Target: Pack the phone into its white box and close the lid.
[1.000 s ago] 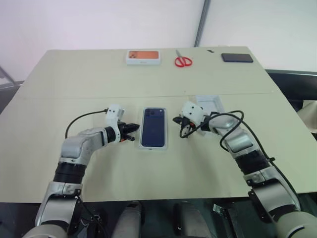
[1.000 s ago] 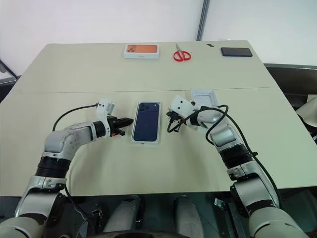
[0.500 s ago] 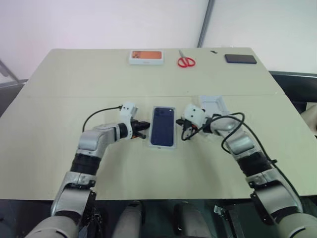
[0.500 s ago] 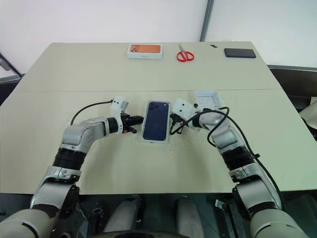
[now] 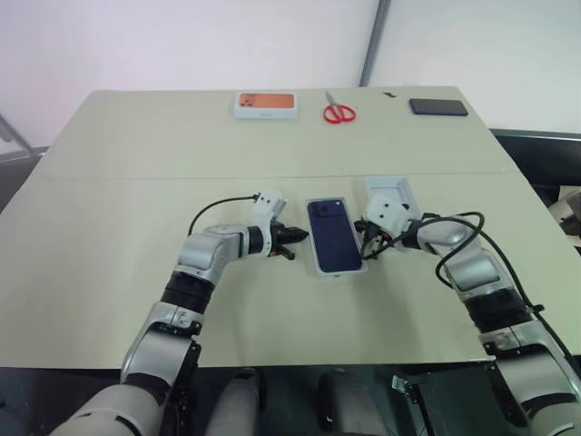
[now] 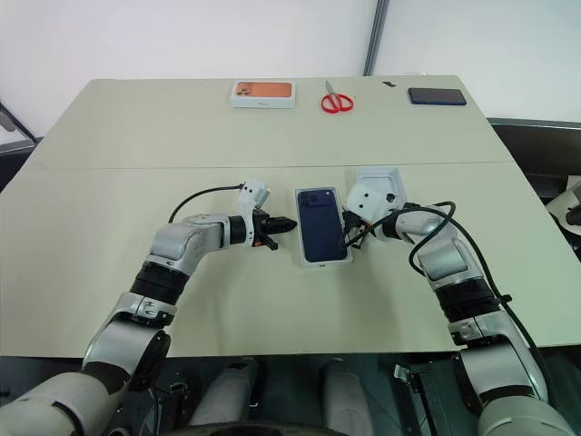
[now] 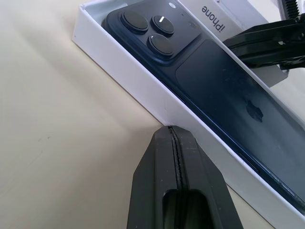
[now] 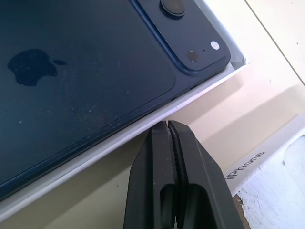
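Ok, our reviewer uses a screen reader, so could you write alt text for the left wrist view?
A dark blue phone lies back-up in a shallow white box on a beige table. The left hand, fingers shut, points at the box's long side, while the right hand shows beyond the phone.

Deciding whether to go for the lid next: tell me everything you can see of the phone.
The phone is a slim dark blue smartphone with a matte-looking back, lying flat and back up inside the white box near the table's middle. A raised square cluster of three lenses sits in the corner toward the table's far edge, and a logo shows mid-back. The box's rim surrounds it, uncovered. The left hand and right hand, both shut, flank the box; neither is seen touching the phone.
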